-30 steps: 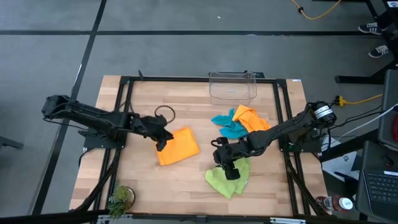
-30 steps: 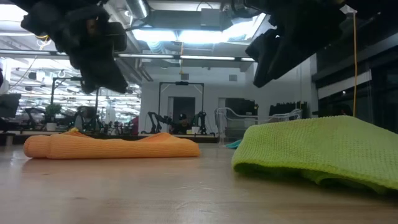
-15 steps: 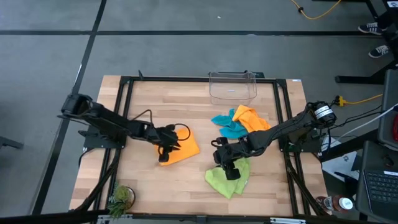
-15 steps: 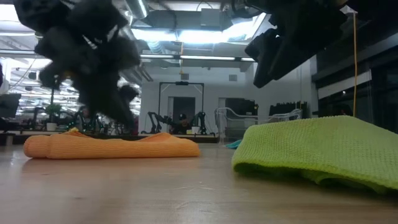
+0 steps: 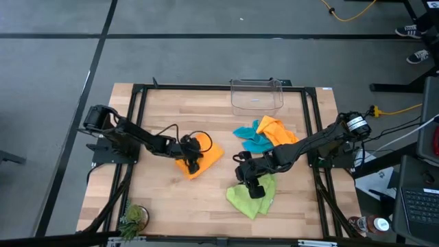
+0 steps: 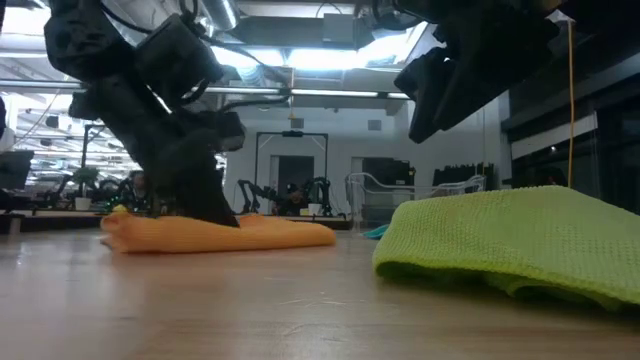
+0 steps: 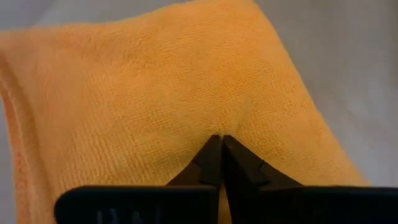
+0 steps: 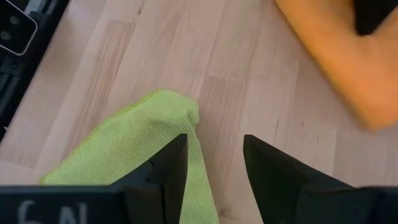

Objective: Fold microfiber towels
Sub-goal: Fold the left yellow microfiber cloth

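One folded towel (image 5: 204, 159) is lying left of centre on the table (image 5: 158, 192). A second towel (image 5: 251, 197) is lying to its right, nearer the front edge. Two further towels (image 5: 266, 135) are lying overlapped behind it, before the bin (image 5: 256, 95) standing at the rear edge.

Light wood tabletop (image 5: 158, 189) on a black frame, sitting on grey floor (image 5: 206, 55) crossed by dark tape lines; yellow cable (image 5: 353, 14) at the far edge, laptop (image 5: 420, 206) at the right edge. Small plant (image 5: 132, 218) at the near-left corner. Low view looks into a big lab: bright ceiling light panels (image 6: 300, 55), exposed ducting, a dark doorway (image 6: 293, 170) at the back, more benches and arm rigs in the distance.
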Robot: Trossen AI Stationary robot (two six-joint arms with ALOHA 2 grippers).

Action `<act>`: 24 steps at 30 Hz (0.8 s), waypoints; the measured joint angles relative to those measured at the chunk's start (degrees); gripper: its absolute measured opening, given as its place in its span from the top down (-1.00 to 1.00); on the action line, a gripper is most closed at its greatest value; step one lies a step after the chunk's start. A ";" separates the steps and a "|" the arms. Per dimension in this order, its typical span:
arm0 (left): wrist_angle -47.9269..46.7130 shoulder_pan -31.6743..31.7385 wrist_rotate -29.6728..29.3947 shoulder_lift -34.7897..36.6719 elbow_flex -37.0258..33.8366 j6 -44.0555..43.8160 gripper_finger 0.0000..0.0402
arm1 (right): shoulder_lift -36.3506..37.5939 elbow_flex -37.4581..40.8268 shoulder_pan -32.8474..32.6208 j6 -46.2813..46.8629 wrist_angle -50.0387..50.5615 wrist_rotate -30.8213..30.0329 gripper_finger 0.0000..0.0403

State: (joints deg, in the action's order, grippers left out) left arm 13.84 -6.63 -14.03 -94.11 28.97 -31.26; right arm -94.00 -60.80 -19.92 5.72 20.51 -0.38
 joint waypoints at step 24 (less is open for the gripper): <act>-15.40 -11.83 -34.00 -0.72 11.99 -29.44 1.00 | -0.04 0.09 0.00 1.52 0.33 -0.02 0.21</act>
State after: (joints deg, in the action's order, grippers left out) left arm -1.56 -18.46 -48.03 -94.83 40.97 -60.70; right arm -94.04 -60.71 -19.92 7.25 20.84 -0.40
